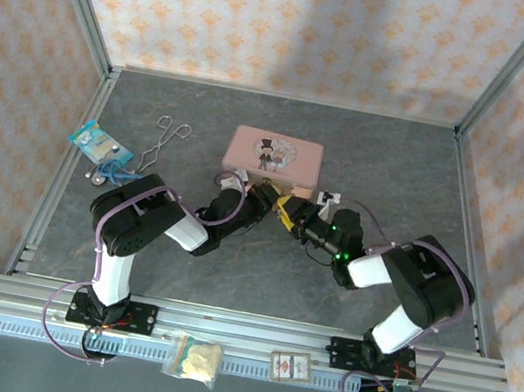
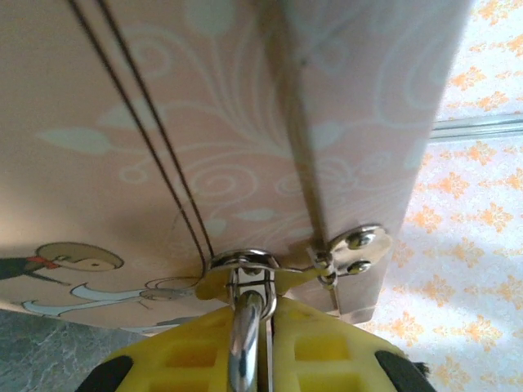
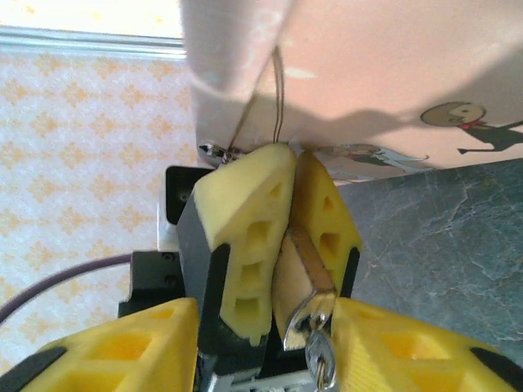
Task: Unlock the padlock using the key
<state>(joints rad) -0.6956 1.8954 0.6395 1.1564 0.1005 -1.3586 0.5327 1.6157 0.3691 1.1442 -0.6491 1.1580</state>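
Left tool (image 1: 261, 199) and right tool (image 1: 289, 213) meet tip to tip just beside the pink tin (image 1: 274, 155); what lies between them is hidden.
Left wrist: tool clamped on the padlock (image 2: 243, 343) shackle, body cut off.
Right wrist: fingers (image 3: 122, 351) apart, the key (image 3: 322, 363) between them, partly cut off.

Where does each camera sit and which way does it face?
Top external: above, behind the bases, looking down at table; left arm and right arm meet at pink tin.
Left wrist: faces pink tin front; left gripper clamps padlock shackle.
Right wrist: faces left gripper; right gripper open around key.
Shared: wrist views both show pink tin, padlock.
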